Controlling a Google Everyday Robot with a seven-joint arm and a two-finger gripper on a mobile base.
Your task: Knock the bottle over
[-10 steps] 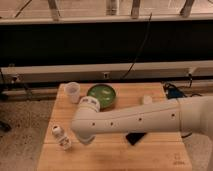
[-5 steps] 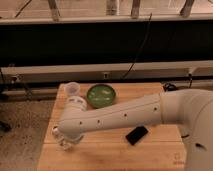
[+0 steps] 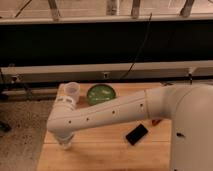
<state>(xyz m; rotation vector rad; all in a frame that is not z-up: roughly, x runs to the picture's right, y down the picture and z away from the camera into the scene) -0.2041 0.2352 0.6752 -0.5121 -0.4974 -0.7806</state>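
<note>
My white arm reaches from the right across the wooden table [image 3: 105,150] to its front left corner. My gripper [image 3: 65,141] hangs down from the end of the arm there, well above the table top. The small white bottle stood at this spot, and the arm's end and the gripper now cover it. I cannot tell whether it is upright or lying down.
A translucent whitish plastic cup [image 3: 72,90] stands at the back left of the table. A green bowl [image 3: 101,94] sits beside it at the back middle. A flat black object [image 3: 136,134] lies at the front right. The table's left edge is next to the gripper.
The arm has swung further left toward the front left corner. The bottle, seen standing there earlier, is now covered by the arm's end and gripper.
</note>
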